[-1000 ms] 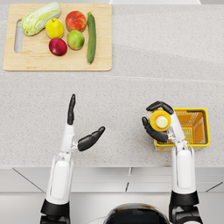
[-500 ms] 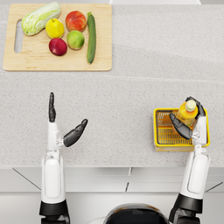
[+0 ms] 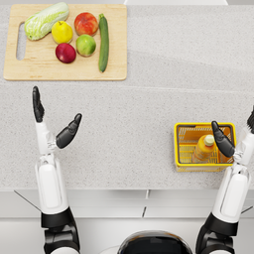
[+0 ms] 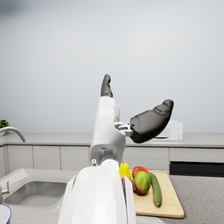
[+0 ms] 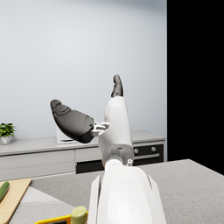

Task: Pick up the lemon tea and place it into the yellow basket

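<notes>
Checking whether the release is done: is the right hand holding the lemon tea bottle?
No. In the head view the right hand is open, fingers apart, and the lemon tea lies inside the yellow basket.

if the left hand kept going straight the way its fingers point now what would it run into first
Probably the cutting board: in the head view the left hand points across bare counter toward its near edge. The wrist view suggests the hand is raised, so it might pass over it.

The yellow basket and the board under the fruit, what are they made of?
The yellow basket looks like glossy plastic or coated wire: open grid walls, uniform colour. The pale cutting board seems unvarnished wood: faint grain, matte surface, a handle slot.
</notes>
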{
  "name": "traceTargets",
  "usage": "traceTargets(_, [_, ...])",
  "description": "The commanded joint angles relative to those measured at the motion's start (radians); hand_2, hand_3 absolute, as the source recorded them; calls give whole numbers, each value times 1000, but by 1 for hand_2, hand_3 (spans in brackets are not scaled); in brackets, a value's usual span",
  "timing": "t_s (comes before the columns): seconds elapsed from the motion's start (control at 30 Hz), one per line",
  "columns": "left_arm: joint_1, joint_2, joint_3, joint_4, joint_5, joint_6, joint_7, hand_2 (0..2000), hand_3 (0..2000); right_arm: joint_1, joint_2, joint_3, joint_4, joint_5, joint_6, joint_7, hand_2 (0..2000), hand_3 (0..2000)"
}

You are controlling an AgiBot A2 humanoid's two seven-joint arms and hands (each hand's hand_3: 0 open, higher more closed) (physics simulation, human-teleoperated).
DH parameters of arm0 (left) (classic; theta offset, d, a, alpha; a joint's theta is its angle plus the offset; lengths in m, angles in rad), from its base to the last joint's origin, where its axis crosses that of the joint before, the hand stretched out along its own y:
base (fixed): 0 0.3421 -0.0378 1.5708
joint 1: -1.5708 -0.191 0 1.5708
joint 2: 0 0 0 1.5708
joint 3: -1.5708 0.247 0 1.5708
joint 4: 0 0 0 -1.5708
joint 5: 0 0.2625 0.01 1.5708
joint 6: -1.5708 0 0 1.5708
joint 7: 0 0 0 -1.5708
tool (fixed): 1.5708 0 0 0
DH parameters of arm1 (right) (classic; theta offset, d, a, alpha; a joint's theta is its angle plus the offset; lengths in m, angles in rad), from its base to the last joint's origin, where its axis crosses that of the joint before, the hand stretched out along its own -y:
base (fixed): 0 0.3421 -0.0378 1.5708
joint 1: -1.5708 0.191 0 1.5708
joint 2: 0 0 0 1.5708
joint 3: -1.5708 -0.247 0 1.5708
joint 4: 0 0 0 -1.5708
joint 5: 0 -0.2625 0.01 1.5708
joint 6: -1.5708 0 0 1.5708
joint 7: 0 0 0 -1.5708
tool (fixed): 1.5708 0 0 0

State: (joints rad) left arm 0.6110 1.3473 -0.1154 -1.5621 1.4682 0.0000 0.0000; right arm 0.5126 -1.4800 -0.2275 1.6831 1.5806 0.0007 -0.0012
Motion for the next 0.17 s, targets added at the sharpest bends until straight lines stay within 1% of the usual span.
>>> traceTargets(0.03, [0, 0, -2, 2, 0, 0, 0, 0, 0, 0, 0, -2, -2, 0, 0, 0, 0, 0])
traceTargets(0.17, [0, 1, -5, 5, 0, 0, 0, 0, 0, -1, 0, -4, -5, 0, -1, 1, 0, 0])
